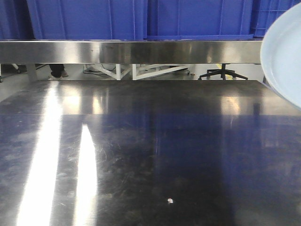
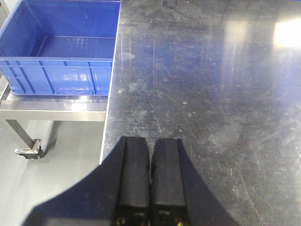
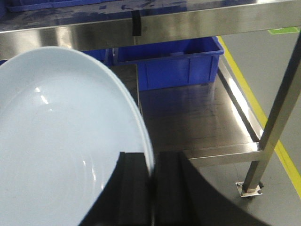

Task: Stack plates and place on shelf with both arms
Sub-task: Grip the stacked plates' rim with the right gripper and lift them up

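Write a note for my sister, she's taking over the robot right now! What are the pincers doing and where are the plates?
Left pincer: shut, empty, above the steel tabletop near its left edge.
Right pincer: shut on the rim of a plate, held tilted in the air at the table's right side.
Only one plate shows; the second is out of view, so stacking cannot be confirmed.
Shelf: carries blue crates; no plate on it yet.
Left to do: get the plates onto the shelf.

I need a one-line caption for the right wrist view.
Right hand pinching the rim of a glossy pale bluish-white round plate, near a brushed stainless-steel shelf rail.
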Action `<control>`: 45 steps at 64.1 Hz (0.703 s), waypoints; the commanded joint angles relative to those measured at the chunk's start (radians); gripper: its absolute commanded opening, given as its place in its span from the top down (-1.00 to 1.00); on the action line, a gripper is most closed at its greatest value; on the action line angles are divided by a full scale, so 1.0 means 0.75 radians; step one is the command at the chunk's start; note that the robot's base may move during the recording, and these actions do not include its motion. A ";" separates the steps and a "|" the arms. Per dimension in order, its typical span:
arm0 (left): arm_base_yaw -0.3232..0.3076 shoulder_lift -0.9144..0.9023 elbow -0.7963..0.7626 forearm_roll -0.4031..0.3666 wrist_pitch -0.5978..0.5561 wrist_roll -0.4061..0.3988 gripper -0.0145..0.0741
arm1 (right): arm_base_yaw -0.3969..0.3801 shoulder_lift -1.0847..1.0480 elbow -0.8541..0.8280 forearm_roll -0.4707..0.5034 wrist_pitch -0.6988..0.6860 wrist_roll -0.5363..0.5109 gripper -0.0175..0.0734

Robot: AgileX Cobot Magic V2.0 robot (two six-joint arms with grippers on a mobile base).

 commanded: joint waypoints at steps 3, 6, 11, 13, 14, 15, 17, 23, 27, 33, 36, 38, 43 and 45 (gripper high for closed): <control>0.003 -0.005 -0.039 0.004 -0.105 -0.010 0.49 | -0.014 -0.064 -0.004 -0.008 -0.137 -0.004 0.51; 0.003 -0.005 -0.039 0.004 -0.105 -0.010 0.49 | -0.014 -0.071 -0.004 -0.008 -0.137 -0.004 0.51; 0.003 -0.005 -0.039 0.004 -0.105 -0.010 0.49 | -0.014 -0.071 -0.004 -0.008 -0.148 -0.004 0.51; 0.003 -0.005 -0.039 0.004 -0.105 -0.010 0.49 | -0.014 -0.071 -0.004 -0.008 -0.149 -0.004 0.51; 0.003 -0.005 -0.039 0.004 -0.105 -0.010 0.49 | -0.014 -0.071 -0.004 -0.008 -0.150 -0.004 0.51; 0.003 -0.005 -0.039 0.004 -0.105 -0.010 0.49 | -0.014 -0.071 -0.004 -0.007 -0.150 -0.004 0.51; 0.003 -0.005 -0.039 0.004 -0.105 -0.010 0.49 | -0.014 -0.071 -0.004 -0.007 -0.152 -0.004 0.51; 0.003 -0.005 -0.039 0.004 -0.105 -0.010 0.49 | -0.014 -0.071 -0.004 -0.007 -0.147 -0.004 0.51; 0.003 -0.005 -0.039 0.004 -0.105 -0.010 0.49 | -0.014 -0.071 -0.004 -0.007 -0.147 -0.004 0.51; 0.003 -0.005 -0.039 0.004 -0.105 -0.010 0.49 | -0.014 -0.071 -0.004 -0.007 -0.146 -0.004 0.51; 0.003 -0.005 -0.039 0.004 -0.105 -0.010 0.49 | -0.014 -0.071 -0.004 -0.007 -0.146 -0.004 0.51; 0.003 -0.005 -0.039 0.004 -0.105 -0.010 0.49 | -0.014 -0.071 -0.004 -0.007 -0.146 -0.004 0.51; 0.003 -0.005 -0.039 0.004 -0.105 -0.010 0.49 | -0.014 -0.071 -0.004 -0.007 -0.146 -0.004 0.51; 0.003 -0.005 -0.039 0.004 -0.105 -0.010 0.49 | -0.014 -0.071 -0.004 -0.007 -0.146 -0.004 0.51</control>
